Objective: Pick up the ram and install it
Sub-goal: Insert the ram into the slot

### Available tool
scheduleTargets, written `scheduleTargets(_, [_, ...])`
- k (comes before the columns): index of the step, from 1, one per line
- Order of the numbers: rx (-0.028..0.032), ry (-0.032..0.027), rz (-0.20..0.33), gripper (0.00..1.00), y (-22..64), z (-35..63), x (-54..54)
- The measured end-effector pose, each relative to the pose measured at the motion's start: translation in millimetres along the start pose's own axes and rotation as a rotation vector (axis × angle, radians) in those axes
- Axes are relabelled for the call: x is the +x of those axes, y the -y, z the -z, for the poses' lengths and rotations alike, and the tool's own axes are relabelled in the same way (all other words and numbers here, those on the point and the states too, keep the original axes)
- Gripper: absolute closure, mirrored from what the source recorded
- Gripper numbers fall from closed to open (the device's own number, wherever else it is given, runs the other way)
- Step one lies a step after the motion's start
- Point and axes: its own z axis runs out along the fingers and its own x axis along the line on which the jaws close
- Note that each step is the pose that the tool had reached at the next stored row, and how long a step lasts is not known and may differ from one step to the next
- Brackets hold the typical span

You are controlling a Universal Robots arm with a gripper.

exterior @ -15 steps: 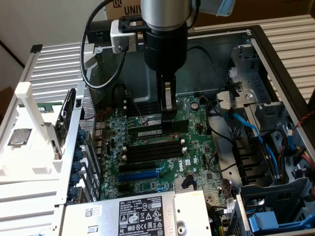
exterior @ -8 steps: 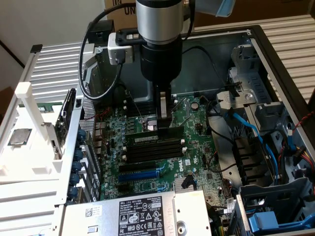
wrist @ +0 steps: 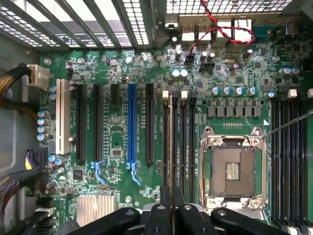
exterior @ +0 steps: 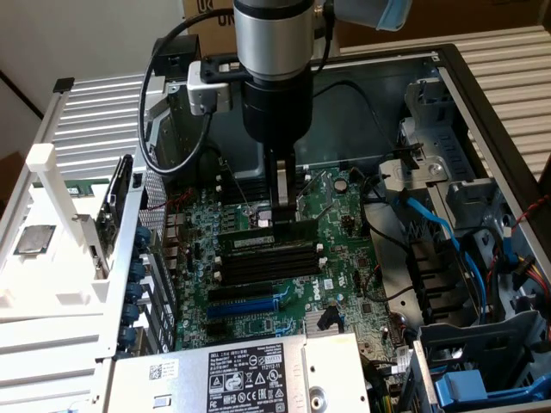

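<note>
It seems a robotics lab: an open PC case (exterior: 456,77) with its motherboard (exterior: 340,219) under an arm (exterior: 274,43), and a cardboard box (exterior: 456,21) behind.

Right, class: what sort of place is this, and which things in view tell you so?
Probably a computer assembly or test bench: an open PC case, its bare motherboard, and a robot gripper holding the ram at the memory slots.

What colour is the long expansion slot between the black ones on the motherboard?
Blue; the expansion slot shows best in the wrist view.
</note>
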Motion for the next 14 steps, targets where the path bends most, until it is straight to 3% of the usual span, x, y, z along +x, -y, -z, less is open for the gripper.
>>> scheduleTargets(7, [-0.0078, -0.0055, 0.01, 0.88, 4.9, -2.3, 0.3])
scheduleTargets(14, [-0.0245, -0.0078, 0.02, 0.88, 5.8, -8.1, 1.7])
